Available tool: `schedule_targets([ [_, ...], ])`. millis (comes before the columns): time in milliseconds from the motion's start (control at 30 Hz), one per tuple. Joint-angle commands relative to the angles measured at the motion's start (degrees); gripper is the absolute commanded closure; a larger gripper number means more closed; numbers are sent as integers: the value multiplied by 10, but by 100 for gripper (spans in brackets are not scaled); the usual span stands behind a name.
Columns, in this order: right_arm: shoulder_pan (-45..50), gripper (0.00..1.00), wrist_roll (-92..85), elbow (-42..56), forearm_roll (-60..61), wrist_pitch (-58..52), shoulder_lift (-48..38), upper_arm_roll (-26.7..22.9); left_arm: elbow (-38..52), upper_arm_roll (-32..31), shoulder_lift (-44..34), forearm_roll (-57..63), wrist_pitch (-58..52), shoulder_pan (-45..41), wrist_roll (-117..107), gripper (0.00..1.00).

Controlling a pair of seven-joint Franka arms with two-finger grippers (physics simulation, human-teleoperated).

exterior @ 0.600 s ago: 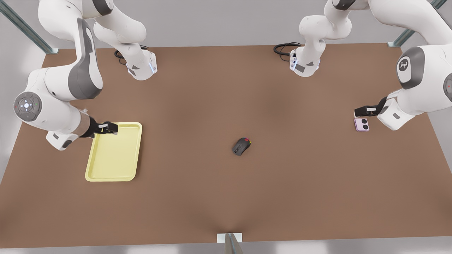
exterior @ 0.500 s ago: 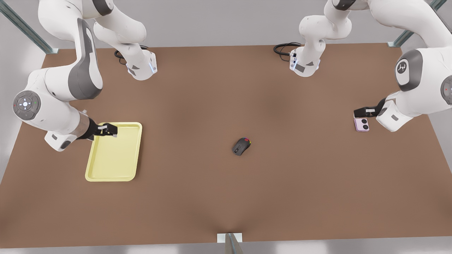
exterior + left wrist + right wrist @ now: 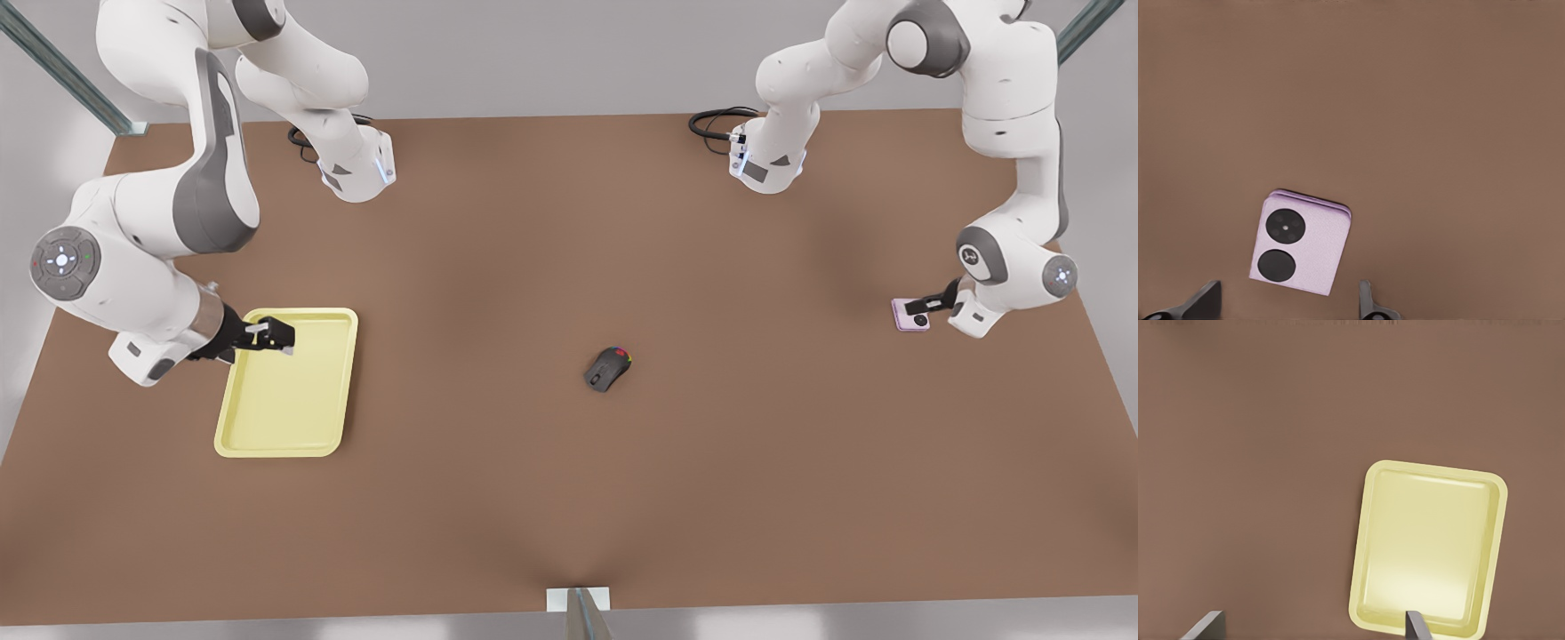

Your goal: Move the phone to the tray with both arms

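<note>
Left gripper (image 3: 925,307) dropped low over phone (image 3: 909,314), jaws open astride it; grasp next. Right gripper (image 3: 274,336) open, waiting above tray (image 3: 302,436).

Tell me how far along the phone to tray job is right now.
Early stage. Nothing is delivered: the phone lies flat on the table, far from the tray, with the mouse between. In hand: the left gripper is open over the phone. The right gripper waits open above the tray. Left: grasp, carry, place.
</note>
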Motion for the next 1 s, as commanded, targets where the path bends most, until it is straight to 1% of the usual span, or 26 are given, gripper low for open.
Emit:
schedule_targets([
  [0, 0, 0, 0, 0, 0, 6, 0, 0, -20, 0, 1, 2, 133, 2, 257, 0],
  [33, 0, 0, 0, 0, 0, 6, 0, 0, -45, 0, -2, 2, 166, 2, 257, 0],
  [200, -2, 0, -2, 2, -1, 6, 0, 0, -47, 0, 5, -5, 168, 2, 245, 0],
  [300, -2, 0, 0, 3, 0, 3, -1, 1, -54, -1, 9, -6, 158, 2, 85, 0],
  [500, -2, 0, 0, 2, 0, 1, -1, 1, -54, -2, 23, -45, 156, 3, 83, 0],
  [833, -2, 0, -2, -1, -1, 6, 1, 1, -54, -2, 41, -45, 143, 2, 84, 0],
  [867, -2, 0, -2, 0, -1, 6, 1, 0, -54, -2, 42, -45, 143, 2, 84, 21],
  [900, -2, 0, -2, -1, -1, 6, 1, 0, -54, -2, 42, -45, 143, 2, 84, 33],
  [967, -2, 0, -1, -1, -1, 7, 2, 1, -54, -2, 43, -45, 143, 2, 84, 32],
])
